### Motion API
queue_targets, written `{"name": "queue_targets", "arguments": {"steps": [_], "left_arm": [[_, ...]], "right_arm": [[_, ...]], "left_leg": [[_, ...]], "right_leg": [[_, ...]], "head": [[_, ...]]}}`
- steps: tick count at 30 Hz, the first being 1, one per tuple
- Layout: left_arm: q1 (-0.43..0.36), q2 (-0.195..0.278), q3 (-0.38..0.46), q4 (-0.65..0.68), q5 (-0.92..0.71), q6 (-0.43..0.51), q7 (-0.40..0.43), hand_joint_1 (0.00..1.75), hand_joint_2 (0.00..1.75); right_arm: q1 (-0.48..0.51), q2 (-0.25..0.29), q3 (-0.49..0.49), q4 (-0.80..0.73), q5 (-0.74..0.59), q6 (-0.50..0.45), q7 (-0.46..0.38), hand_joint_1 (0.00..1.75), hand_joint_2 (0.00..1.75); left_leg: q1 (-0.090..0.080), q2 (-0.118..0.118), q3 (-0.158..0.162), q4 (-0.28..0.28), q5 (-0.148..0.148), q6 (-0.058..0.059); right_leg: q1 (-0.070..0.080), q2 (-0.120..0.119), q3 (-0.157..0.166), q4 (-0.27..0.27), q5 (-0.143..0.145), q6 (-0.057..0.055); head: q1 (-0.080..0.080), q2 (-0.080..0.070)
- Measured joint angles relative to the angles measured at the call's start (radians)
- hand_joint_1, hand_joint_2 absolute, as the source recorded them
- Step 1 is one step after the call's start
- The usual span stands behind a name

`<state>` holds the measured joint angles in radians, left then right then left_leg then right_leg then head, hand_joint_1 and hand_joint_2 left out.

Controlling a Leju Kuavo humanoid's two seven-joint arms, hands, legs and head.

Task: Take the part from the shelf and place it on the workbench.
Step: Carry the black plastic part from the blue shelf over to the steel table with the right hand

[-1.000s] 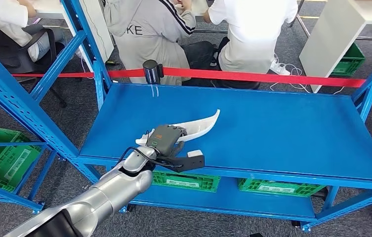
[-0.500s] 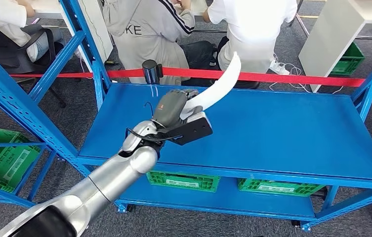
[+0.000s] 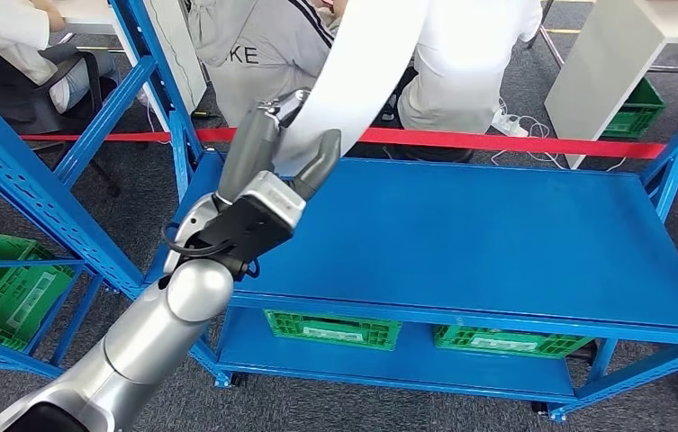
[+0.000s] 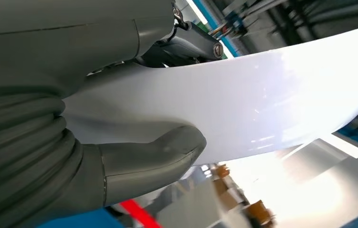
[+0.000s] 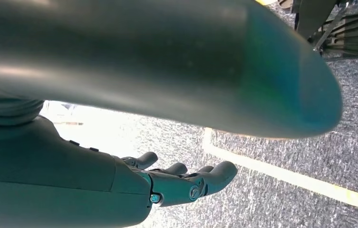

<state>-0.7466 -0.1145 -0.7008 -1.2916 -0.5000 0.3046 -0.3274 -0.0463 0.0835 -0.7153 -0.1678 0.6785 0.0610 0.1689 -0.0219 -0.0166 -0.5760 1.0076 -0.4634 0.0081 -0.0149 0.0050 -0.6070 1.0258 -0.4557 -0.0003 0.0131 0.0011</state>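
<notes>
Grey carpet runs under a blue shelf (image 3: 497,243), whose broad top deck lies bare in the head view. A red tape (image 3: 515,142) stretches along the far edge of that deck, and beyond it three people sit with their backs turned, one in a grey jacket (image 3: 263,54) and one in a white shirt (image 3: 470,63). Green crates (image 3: 330,328) sit on the lower deck, and another green crate (image 3: 6,288) stands in the rack to the left. A white cabinet (image 3: 614,63) stands at the far right.

From below left the silver left arm rises, and the left hand (image 3: 276,157) is raised above the shelf's near-left part, clear of the deck. It grips the part (image 3: 362,72), a long, curved white strip that stands up steeply from the hand and runs out past the top of the head view. In the left wrist view the part (image 4: 243,104) crosses as a wide, pale band, with the grey thumb (image 4: 158,156) pressed against one face and the darker fingers (image 4: 186,45) closed on the other, so the strip is pinched between them. The part touches nothing else.

By the right wrist view, the right hand (image 5: 167,183) hangs over grey carpet marked with a yellow line (image 5: 286,175). Its dark fingers (image 5: 215,173) lie loosely apart and gently curved, holding nothing.
</notes>
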Motion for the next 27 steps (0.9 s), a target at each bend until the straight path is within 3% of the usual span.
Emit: {"name": "queue_targets", "arguments": {"steps": [7, 20, 27], "left_arm": [[0.045, 0.022, 0.025, -0.1, 0.023, 0.01, -0.013, 1.75, 1.75], [0.074, 0.036, 0.045, -0.167, 0.08, 0.005, -0.038, 1.75, 1.75], [0.182, 0.045, 0.096, -0.3, 0.371, -0.081, -0.185, 1.75, 1.75]], "right_arm": [[-0.001, 0.0, -0.001, 0.0, 0.003, 0.0, 0.0, 0.0, 0.0], [-0.003, 0.0, -0.014, 0.0, 0.012, -0.001, 0.007, 0.0, 0.0], [-0.001, 0.0, -0.029, 0.0, -0.005, -0.002, 0.014, 0.0, 0.0]], "left_leg": [[0.0, 0.0, 0.0, 0.0, 0.0, 0.0], [0.0, 0.0, 0.0, 0.0, 0.0, 0.0], [0.0, 0.0, 0.001, 0.0, -0.001, 0.0]], "right_leg": [[0.0, 0.0, 0.0, 0.0, 0.0, 0.0], [0.0, 0.0, 0.0, 0.0, 0.0, 0.0], [0.0, 0.0, 0.0, 0.0, -0.001, 0.0]], "head": [[0.0, 0.0], [0.0, 0.0], [0.0, 0.0]]}}
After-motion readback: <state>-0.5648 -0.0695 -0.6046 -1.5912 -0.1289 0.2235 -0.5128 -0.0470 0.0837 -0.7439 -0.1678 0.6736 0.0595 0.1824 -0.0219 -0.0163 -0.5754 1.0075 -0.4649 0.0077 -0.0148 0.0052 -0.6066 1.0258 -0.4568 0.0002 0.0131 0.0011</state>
